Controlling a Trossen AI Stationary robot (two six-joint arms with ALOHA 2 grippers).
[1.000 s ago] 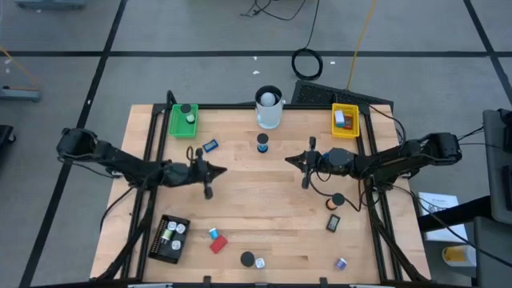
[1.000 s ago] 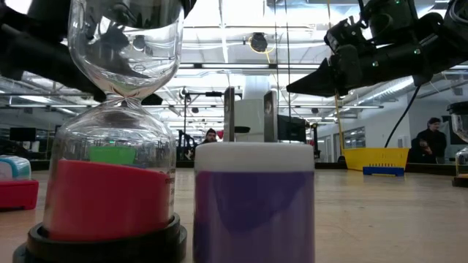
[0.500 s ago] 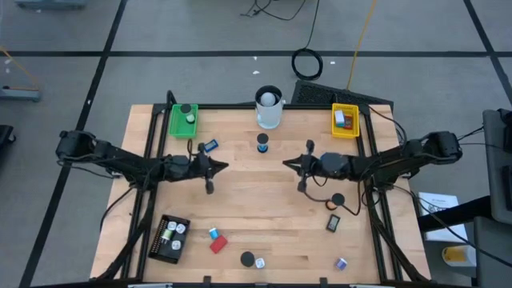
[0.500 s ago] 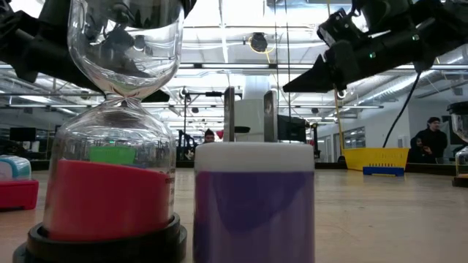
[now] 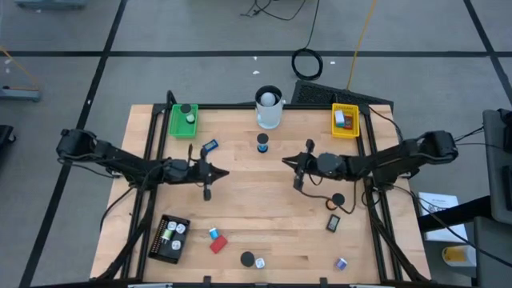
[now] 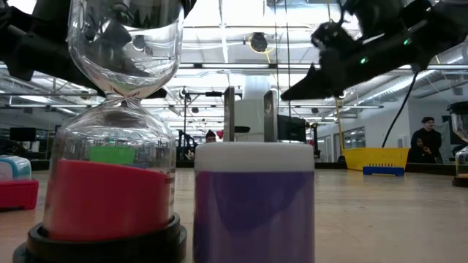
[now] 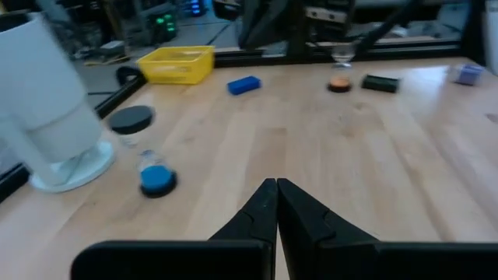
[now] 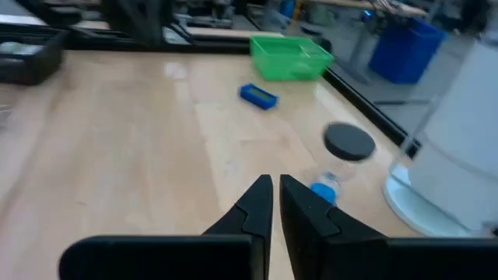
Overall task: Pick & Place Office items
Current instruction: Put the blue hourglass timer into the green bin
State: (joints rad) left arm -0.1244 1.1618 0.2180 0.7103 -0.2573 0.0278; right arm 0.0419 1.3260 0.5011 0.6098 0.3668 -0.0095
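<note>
The office items lie scattered on the wooden table: a blue block (image 5: 210,146), a small blue-based hourglass (image 5: 262,143), a red block (image 5: 218,244), a black cap (image 5: 248,259), a black piece (image 5: 333,223) and a purple piece (image 5: 341,262). My left gripper (image 5: 225,170) hovers shut left of the table's middle, pointing right, fingers (image 7: 276,190) together with nothing in them. My right gripper (image 5: 286,162) hovers shut right of the middle, pointing left, with its tips (image 8: 275,185) close together and nothing between them. The hourglass (image 8: 336,159) stands ahead of it, untouched.
A green tray (image 5: 183,120), a tall white cup (image 5: 269,108) and a yellow tray (image 5: 345,122) line the far edge. A black tray (image 5: 170,238) sits near left. A red hourglass (image 6: 110,183) and a purple cylinder (image 6: 254,208) fill the low view's foreground.
My right gripper has edged toward the table's left and dipped slightly, with its wrist turning a little. No item has moved.
</note>
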